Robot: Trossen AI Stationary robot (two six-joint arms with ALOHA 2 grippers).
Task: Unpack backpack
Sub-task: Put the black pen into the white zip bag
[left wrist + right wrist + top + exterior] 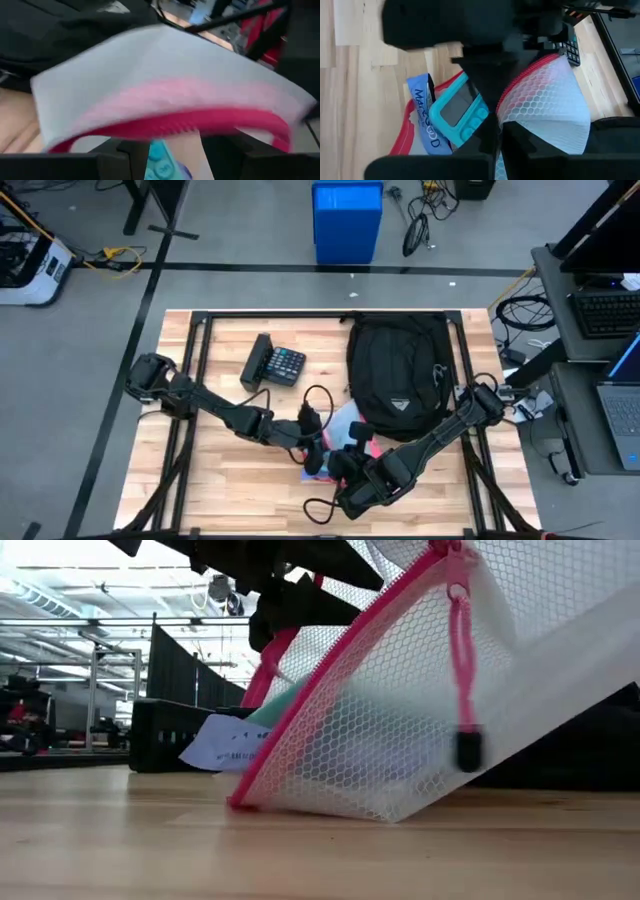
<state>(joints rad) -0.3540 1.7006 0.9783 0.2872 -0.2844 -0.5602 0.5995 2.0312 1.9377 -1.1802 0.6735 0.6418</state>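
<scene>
The black backpack lies at the table's far right, untouched, resting flat on the wood. Just in front of it is a white mesh pouch with a pink zipper, raised at a slant with its lower corner on the table. Its mouth gapes, showing a teal calculator and a blue snack packet inside. My left gripper and my right gripper meet at the pouch, only the right one shut on it. My left gripper is open at the pouch's pink zipper edge, coming in level from the table's left. Its fingers are spread apart below the edge. That edge bows upward in front of them. My right gripper pinches the mesh wall beside the zipper, at one side of the open mouth, coming from the table's near right. The pouch hangs tilted below the fingers, one corner on the wood.
A black calculator lies at the far left of centre. A black cable loops beside the left arm, and another loop lies near the front edge. Bare wood lies at the near left.
</scene>
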